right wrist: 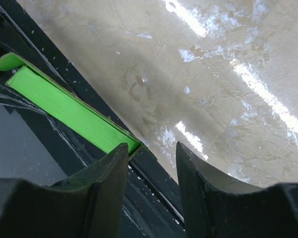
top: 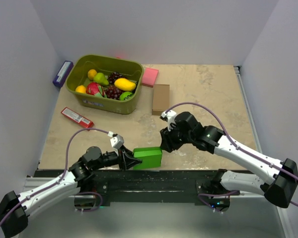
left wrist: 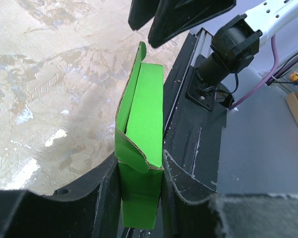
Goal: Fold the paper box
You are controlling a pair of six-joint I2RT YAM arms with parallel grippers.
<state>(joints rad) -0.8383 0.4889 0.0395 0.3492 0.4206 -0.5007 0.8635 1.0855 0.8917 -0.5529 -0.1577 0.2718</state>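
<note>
Where it is: the bright green thin-card paper box (left wrist: 144,114) is a slim, part-folded block. It lies at the table's near edge, partly over the black metal rail (top: 154,176).
Left tool: the left tool (top: 130,160) is clamped across one end of the paper box, a finger on each broad face.
Right tool: the right tool (right wrist: 151,163) has its fingers apart and holds nothing. It sits at the box's other end, with one finger just beside the end; you cannot tell if they touch.
How it handles: judge it very light, hollow and easily crushed. The card looks smooth, so it may slide or twist under a push.
Where to hold: keep pressure low and grip near the creased edges, where the card looks stiffest. The rounded end flaps look untucked and likely bend with little force.
What is around: an olive plastic basket of toy fruit (top: 87,101), a brown cardboard box (top: 160,98), a pink square pad (top: 149,77) and a red flat packet (top: 77,117) all sit well apart on the beige table (top: 213,99).
In the way: only the rail beneath, which could catch a flap.
</note>
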